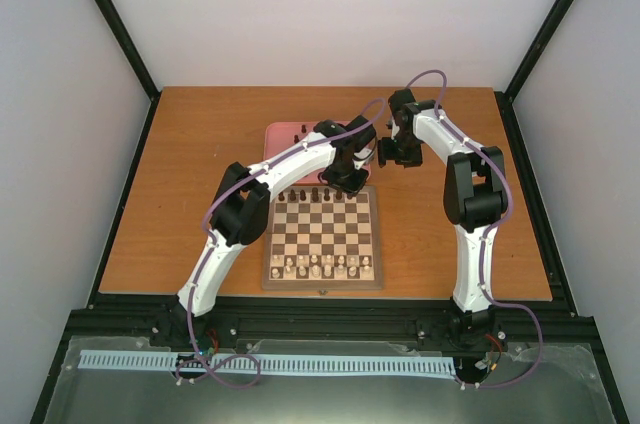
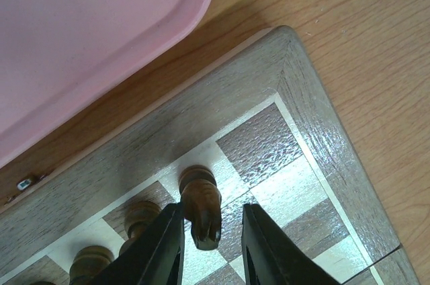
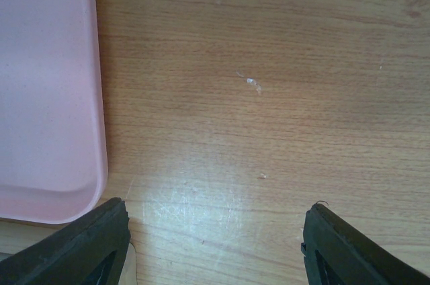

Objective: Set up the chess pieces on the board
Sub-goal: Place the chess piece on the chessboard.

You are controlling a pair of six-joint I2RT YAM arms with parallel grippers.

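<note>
Left wrist view: dark chess piece (image 2: 200, 194) stands on pale square near board (image 2: 316, 130) corner, between left claw (image 2: 212, 214) fingers. Gap on one side, so not gripped. Right claw (image 3: 215, 231) wide, empty, over counter (image 3: 269, 63). Piece likely light, hard, tippy; hold at middle.

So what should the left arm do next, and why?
Probably close on the piece: the dark piece seems to stand on a far-row square of the board, a gap shows beside one of the left fingers, and a neighbouring piece stands close.
</note>
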